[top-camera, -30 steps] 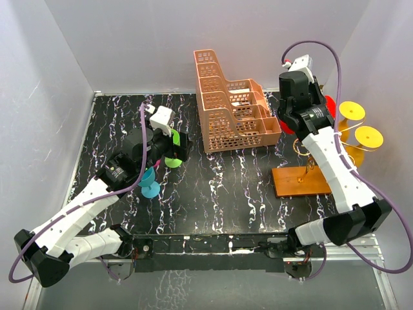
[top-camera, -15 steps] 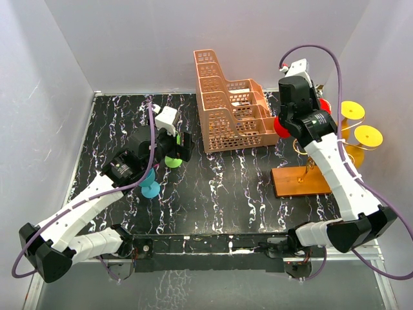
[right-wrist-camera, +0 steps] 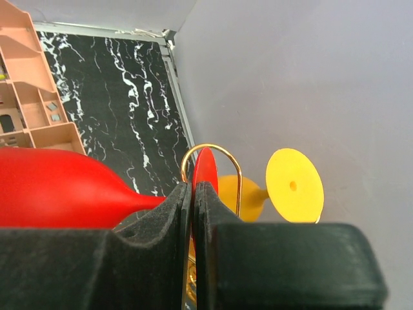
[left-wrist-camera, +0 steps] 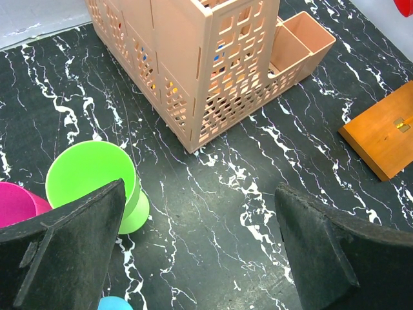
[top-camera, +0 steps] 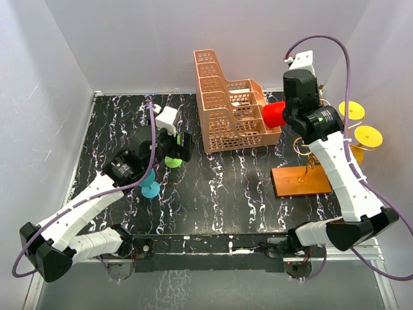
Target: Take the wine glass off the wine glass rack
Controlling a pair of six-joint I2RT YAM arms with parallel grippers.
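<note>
The right gripper (right-wrist-camera: pixel 193 194) is pinched hard on the flat foot of the red wine glass (top-camera: pixel 273 114), its jaws almost meeting, and the glass is carried on its side. In the top view the bowl sits in the upper right of the frame, pointing left and close beside the right end of the peach basket (top-camera: pixel 233 110). The wine glass rack (top-camera: pixel 298 181) stands below it in that view, its orange-brown base on the table right of centre. A yellow glass (top-camera: pixel 352 110) and a second yellow glass (top-camera: pixel 368 136) hang on its arms near the right wall. In the right wrist view the red foot shows edge-on at the centre, with a gold wire hook (right-wrist-camera: pixel 211 150) looping over it; whether the foot is inside that loop or only in front of it cannot be told. That is the main risk: if the foot is not clear, further pull to the left would probably drag the hook, tilting the light rack or shaking the yellow glasses loose. A second risk is the bowl itself — it is near enough to the basket that more leftward travel could knock it against the lattice and twist the foot in the narrow grip. The foot is also held at its thin edge with the heavy bowl off to one side, so it may swivel or slip. The left gripper (left-wrist-camera: pixel 200 252) stands wide open with nothing in it, hovering at the left above a green glass (left-wrist-camera: pixel 90 177), well apart from the rack.
</note>
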